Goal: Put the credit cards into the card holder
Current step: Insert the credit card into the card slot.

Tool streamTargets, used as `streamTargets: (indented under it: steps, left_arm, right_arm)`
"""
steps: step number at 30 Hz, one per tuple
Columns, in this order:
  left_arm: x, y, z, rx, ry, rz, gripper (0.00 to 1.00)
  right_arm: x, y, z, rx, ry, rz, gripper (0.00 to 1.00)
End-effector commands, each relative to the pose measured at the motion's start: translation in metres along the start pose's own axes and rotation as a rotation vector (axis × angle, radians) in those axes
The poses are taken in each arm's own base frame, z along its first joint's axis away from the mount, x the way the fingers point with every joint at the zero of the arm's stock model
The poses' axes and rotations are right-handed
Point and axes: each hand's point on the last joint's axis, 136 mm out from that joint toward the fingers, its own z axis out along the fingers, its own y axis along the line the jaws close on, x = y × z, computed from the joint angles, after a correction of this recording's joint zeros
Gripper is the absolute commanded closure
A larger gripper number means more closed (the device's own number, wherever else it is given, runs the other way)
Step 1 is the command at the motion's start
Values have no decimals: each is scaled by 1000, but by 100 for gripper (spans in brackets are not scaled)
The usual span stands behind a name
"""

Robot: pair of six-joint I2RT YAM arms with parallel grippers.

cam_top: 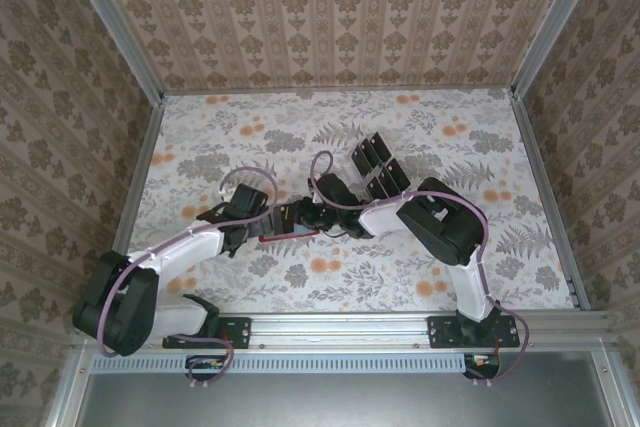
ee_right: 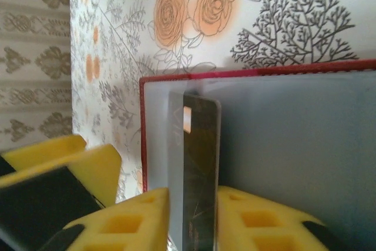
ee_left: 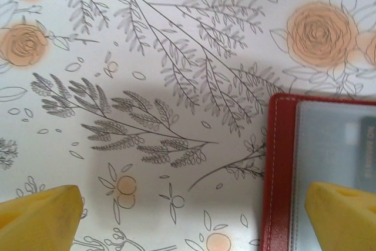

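Right hand point(ee_right: 192, 218): I have it partly open around one card point(ee_right: 200, 145), on edge, long axis pointing away from the hand toward the holder point(ee_right: 247, 69). The holder lies open on the table point(ee_left: 147, 57) straight ahead, under the card's far end. Left hand point(ee_left: 194, 216): spread apart across the holder's red border, one finger point(ee_left: 343, 216) over the clear pocket point(ee_left: 329, 145). I judge the right hand must push the card forward along its length.
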Motion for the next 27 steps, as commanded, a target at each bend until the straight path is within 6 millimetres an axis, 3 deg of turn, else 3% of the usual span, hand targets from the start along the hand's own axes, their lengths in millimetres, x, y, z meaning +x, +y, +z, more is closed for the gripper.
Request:
streamTargets:
  steps: [1, 10, 27]
  left_arm:
    - [6, 15, 0, -44, 20, -38, 0]
    - [18, 24, 9, -58, 61, -88, 0]
    - [29, 18, 22, -49, 115, -79, 0]
  right_arm:
    - [8, -19, -10, 140, 61, -48, 67]
    - [1, -18, -10, 211, 90, -111, 67]
    - [2, -17, 2, 219, 135, -112, 96]
